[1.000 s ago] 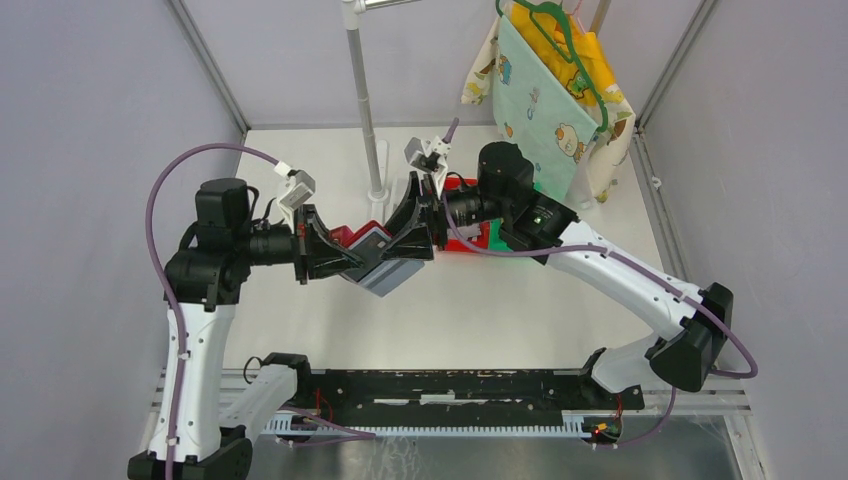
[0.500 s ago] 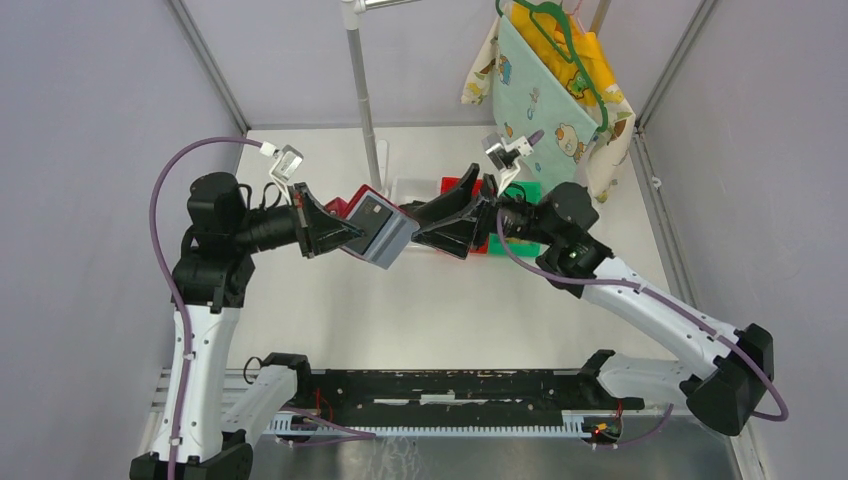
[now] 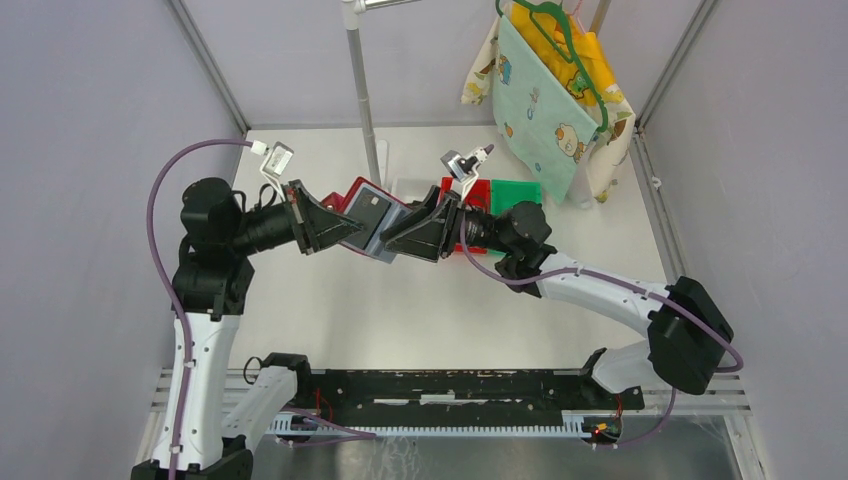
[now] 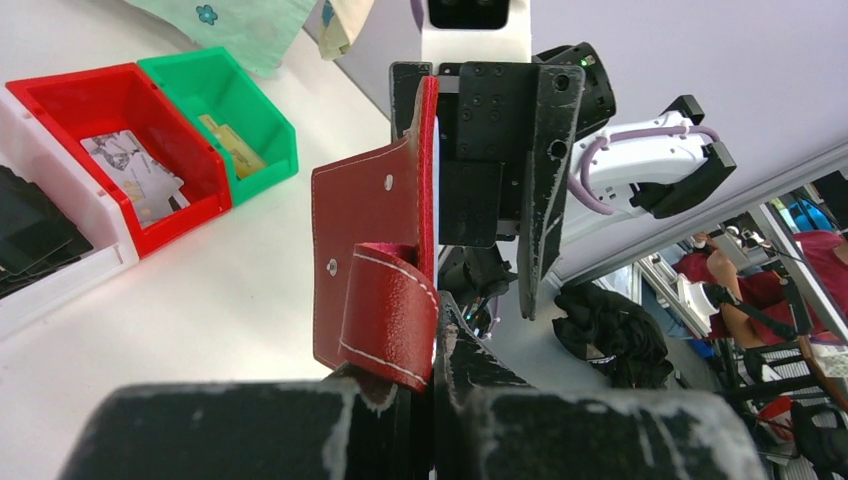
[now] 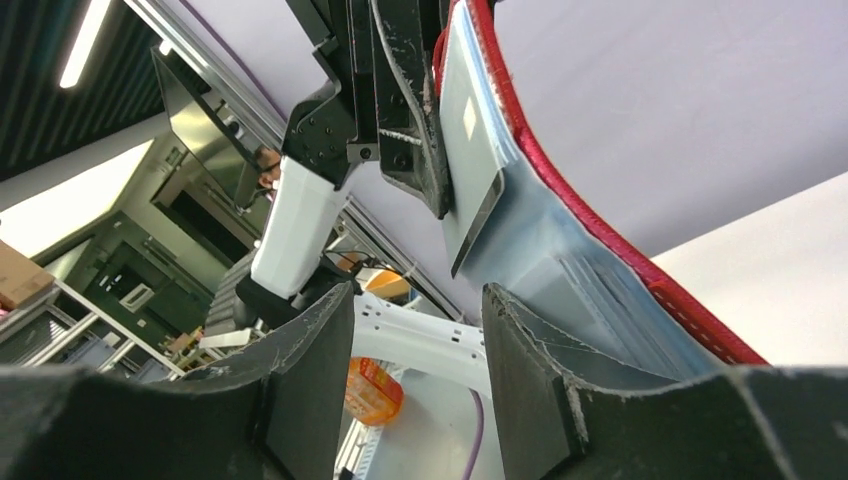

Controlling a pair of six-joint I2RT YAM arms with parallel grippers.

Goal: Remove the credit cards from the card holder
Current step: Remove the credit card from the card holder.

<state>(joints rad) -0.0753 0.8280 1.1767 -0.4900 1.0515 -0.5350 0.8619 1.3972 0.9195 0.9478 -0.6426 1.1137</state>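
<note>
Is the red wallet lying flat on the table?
No, the left hand holds the card holder upright in the air, clear of the table.

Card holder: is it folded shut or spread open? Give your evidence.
Open: the card holder has its grey inner sleeves exposed, and its closing tab hangs unfastened.

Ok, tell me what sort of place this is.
Probably a robotics lab work cell: a white table walled by plain panels, a left arm and right arm bolted at its near edge, and a red bin and green bin as props. Wrist views glimpse an indoor workshop beyond.
</note>
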